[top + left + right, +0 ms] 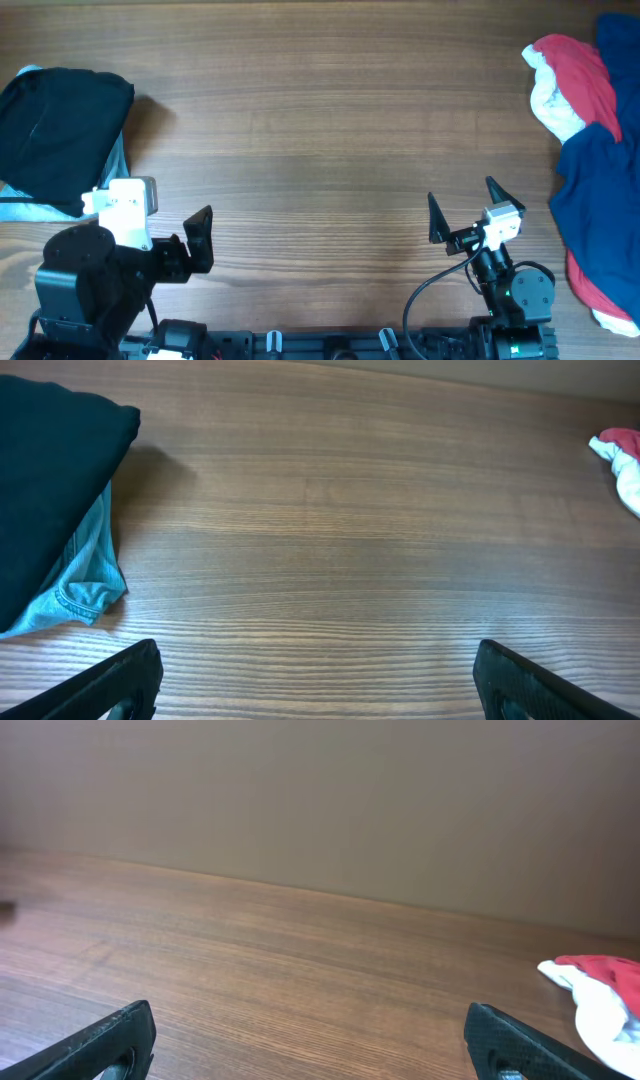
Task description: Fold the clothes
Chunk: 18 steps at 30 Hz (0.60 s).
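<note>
Off at the right edge of the desk (320,110) lay the heap of red, white and navy clothes (588,150), loose and rumpled, its long axis running from the far side toward the near side along that edge, part of it cut off by the frame; my right hand (467,207) sat near the front of the desk with its two fingers spread wide and nothing between them, and the heap lay to its right and somewhat ahead, with bare wood between; from the right wrist view only a red and white corner of the heap showed, low at the right margin, so the hand pointed past it rather than at it; my left hand (200,240) was likewise spread and empty, low on the left side, with nearly the whole width of the desk between it and the heap; ahead of it and to its left lay the black garment (60,125), a flat, squared shape resting on light-blue denim (85,580) that peeked out beneath its near edge; I judged those two already folded and the heap to be what was left; the right arm was plainly the nearer, and I reckoned it would have to swing rightward and forward, meeting the heap's long side rather than an end.
</note>
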Available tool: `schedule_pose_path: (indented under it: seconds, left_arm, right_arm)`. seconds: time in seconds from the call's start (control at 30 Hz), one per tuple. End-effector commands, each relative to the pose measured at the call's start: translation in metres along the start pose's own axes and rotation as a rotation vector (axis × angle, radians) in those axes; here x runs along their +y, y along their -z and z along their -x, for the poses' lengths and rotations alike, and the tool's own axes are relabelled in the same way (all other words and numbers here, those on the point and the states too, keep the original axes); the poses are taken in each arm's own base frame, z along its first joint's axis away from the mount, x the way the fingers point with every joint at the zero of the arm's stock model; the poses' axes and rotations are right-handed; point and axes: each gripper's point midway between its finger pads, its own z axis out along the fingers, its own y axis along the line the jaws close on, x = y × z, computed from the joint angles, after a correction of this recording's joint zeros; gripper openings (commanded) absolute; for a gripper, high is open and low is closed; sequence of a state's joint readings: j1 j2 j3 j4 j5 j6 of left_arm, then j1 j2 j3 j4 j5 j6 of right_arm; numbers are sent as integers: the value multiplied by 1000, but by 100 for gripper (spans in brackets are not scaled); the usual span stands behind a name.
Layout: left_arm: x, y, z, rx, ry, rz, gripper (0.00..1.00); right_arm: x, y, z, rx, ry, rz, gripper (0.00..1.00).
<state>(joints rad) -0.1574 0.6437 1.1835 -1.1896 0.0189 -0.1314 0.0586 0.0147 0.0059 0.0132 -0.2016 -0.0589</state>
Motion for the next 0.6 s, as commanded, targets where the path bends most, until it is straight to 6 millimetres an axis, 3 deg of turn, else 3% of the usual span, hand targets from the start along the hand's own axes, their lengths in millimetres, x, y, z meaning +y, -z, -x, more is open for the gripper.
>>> schedule_pose_path:
  seconds: [0.0, 0.57]
  left_arm:
    - [1, 0, 0, -5, -23, 4, 100]
    - [4, 5, 1, -26, -11, 17, 100]
  right_arm:
    - [4, 1, 3, -15, 21, 20, 99]
    - [4, 1, 3, -15, 21, 20, 99]
